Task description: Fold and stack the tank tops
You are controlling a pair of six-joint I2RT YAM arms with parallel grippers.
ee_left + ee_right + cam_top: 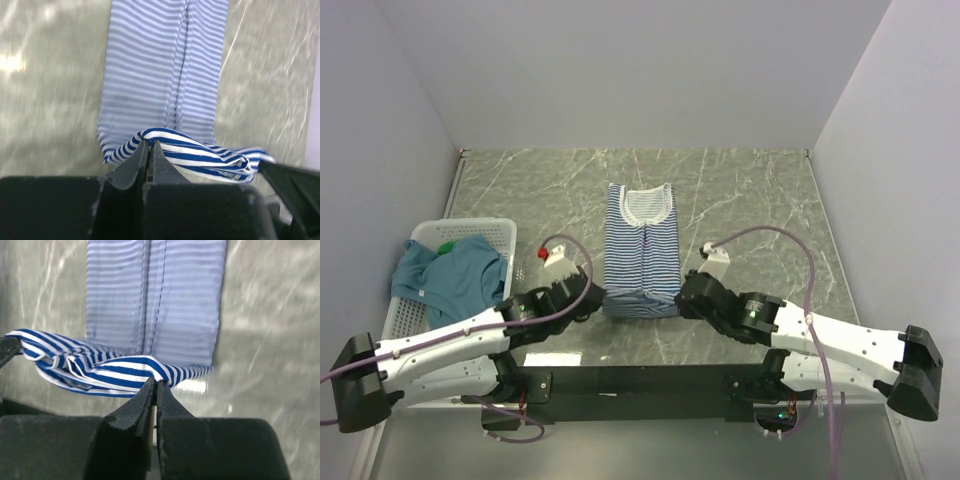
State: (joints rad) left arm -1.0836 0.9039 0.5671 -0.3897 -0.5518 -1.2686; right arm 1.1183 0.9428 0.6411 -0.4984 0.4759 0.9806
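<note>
Top external view: striped top (pixel 641 250) is laid mid bench (pixel 750 190), already narrowed lengthwise. Near hem corners are clamped by left hand (pixel 592 296) and right hand (pixel 686 292), both closed on fabric. Crosswise fold is judged in hand; next, hem should be carried far toward neckline, kept level.

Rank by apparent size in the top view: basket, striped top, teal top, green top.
1. Basket.
2. Striped top and teal top: too close to rank.
3. Green top: only a scrap shows.
</note>
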